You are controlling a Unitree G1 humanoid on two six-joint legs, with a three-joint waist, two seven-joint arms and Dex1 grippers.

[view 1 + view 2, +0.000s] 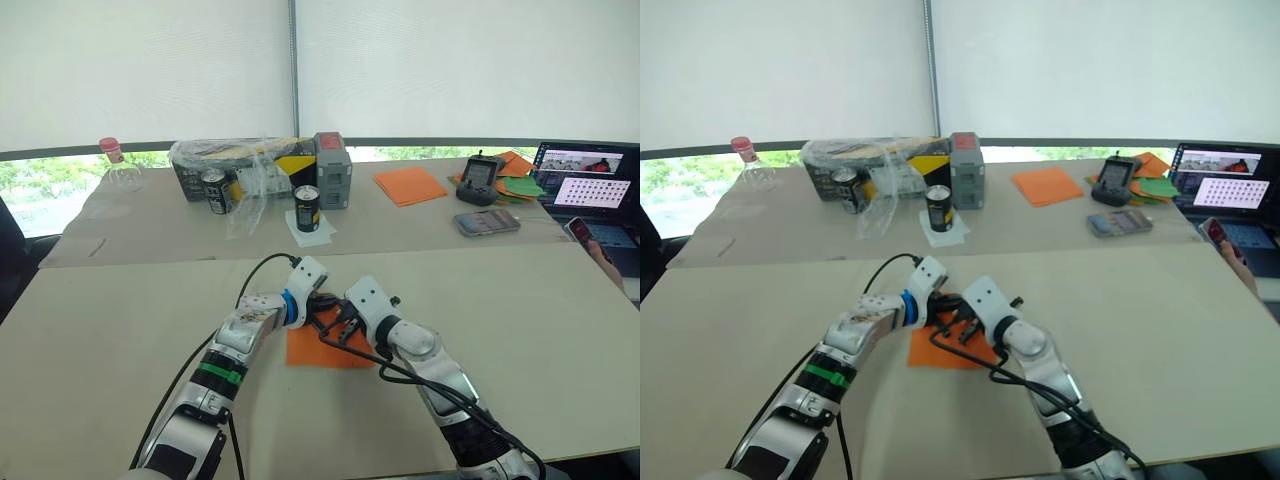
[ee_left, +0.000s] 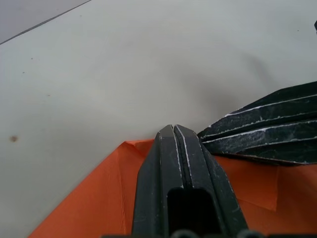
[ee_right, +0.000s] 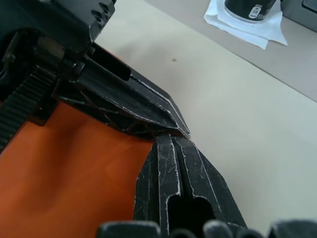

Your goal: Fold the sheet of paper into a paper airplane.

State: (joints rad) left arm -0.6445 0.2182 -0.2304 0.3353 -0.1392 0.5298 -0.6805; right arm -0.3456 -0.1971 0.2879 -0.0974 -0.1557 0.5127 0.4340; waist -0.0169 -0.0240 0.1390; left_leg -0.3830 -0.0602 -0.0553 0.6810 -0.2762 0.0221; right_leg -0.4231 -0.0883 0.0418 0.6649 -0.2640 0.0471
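Both tools press on the paper, which lies flat on the worktop: the left tool has its fingers closed together, tip at the paper's folded edge. Touching it there, the right tool is likewise closed, gripping nothing.

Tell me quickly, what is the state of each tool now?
Left tool: closed, tips on the sheet of paper.
Right tool: closed, tips at the sheet's edge.

Bare table around both arms.
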